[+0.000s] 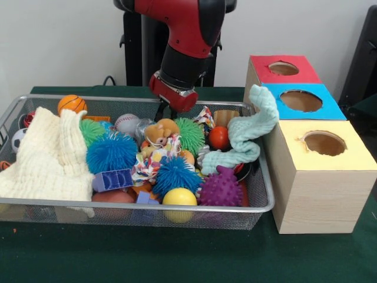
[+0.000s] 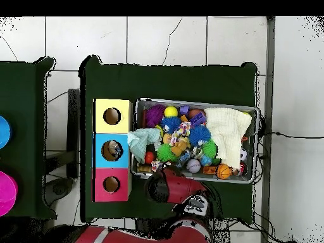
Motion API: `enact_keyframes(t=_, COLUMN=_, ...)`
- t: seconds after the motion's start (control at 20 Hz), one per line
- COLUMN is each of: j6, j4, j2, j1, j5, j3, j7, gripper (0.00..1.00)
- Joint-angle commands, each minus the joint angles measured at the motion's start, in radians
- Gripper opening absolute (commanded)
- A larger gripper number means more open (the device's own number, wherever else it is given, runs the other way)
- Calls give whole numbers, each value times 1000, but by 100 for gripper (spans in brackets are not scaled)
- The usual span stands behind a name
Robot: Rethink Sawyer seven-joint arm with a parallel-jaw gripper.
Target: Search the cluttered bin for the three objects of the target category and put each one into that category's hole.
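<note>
— Claw?

— Claw (image 1: 166,112) low over the far rim of the cluttered bin (image 1: 147,206), under the red arm. Cannot tell how far open: only dark tips in view against the clutter. Nothing seen in its hold.

— Bottles?

— Only one likely candidate: a greyish see-through shape (image 1: 141,127) just beside the claw, a little nearer the camera and toward the baseball (image 1: 126,122), wedged between that ball and the teddy bear (image 1: 162,131). Long axis impossible to read, mostly buried. No other bottle visible; probably under the cream cloth (image 1: 50,156) or the spiky balls (image 1: 112,152).

— So the coming move?

— By judgement, a short shift from the claw toward the baseball, then down. Crowded there, so some risk of snagging the bear instead.

— And the hole?

— Blue-topped hole (image 1: 301,101) well off to the claw's other side, outside the bin, past the mint cloth (image 1: 250,132) draped over the end rim. Middle of three, between the red-topped hole (image 1: 283,68) and the yellow-topped hole (image 1: 324,143).

— Anything inside?

— From the front, only brown interior. From overhead, something pale within the blue one, too small to name. Red and yellow apparently empty.
</note>
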Motion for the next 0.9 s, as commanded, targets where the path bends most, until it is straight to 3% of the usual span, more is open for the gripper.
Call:
enact_keyframes(t=0.05, j6=144, j4=-17, j2=73, j1=-51, j5=-56, j3=179, j7=-24, gripper=0)
enact_keyframes(t=0.3, j6=190, j4=7, j2=39, j1=-31, j5=-20, j3=156, j7=24, gripper=0)
enact_keyframes(t=0.65, j6=214, j4=23, j2=-107, j1=117, j5=-16, j3=3, j7=47, gripper=0)
enact_keyframes(t=0.9, j6=224, j4=26, j2=-142, j1=182, j5=-13, j3=-57, j7=63, gripper=0)
